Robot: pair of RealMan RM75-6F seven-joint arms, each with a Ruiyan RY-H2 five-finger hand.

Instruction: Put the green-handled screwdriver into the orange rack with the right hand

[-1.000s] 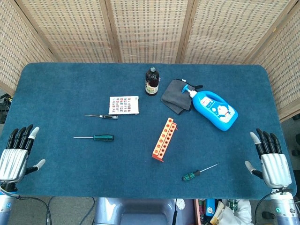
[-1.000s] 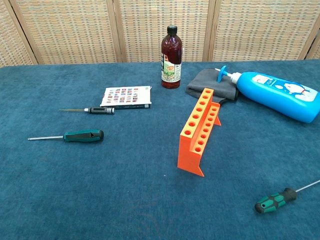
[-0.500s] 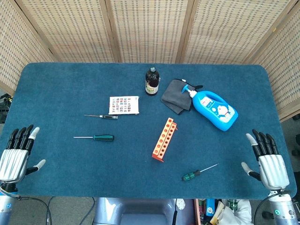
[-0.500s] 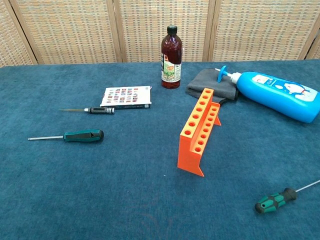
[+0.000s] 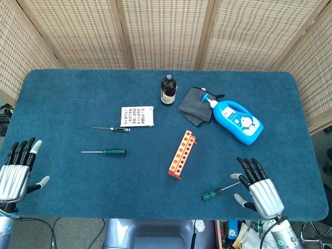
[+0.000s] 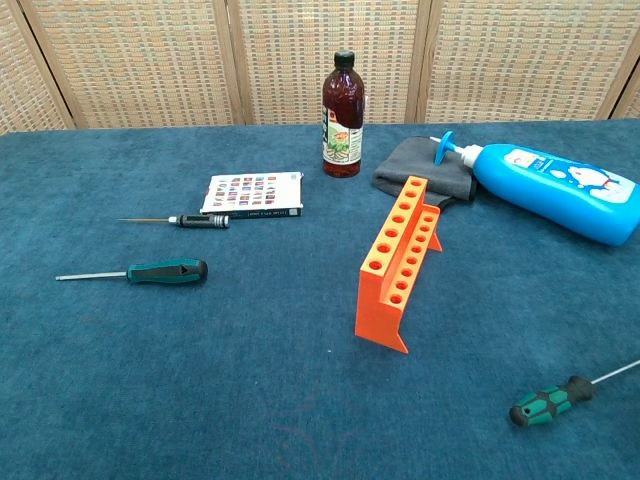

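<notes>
head view: the orange rack [image 5: 181, 154] stands mid-table. the green-handled screwdriver [image 5: 220, 191] lies flat, near-right of the rack, shaft tip just beside the right hand [image 5: 259, 189], whose fingers are spread and grasp nothing. the left hand [image 5: 15, 169], far left of the rack, is likewise released.

chest view: the screwdriver [image 6: 560, 395] lies right of the rack [image 6: 398, 265], nearer the camera, well apart from it; neither hand appears.

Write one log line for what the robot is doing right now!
right hand: open, beside screwdriver tip, not touching | screwdriver: flat on table | orange rack: empty | left hand: open, idle
</notes>
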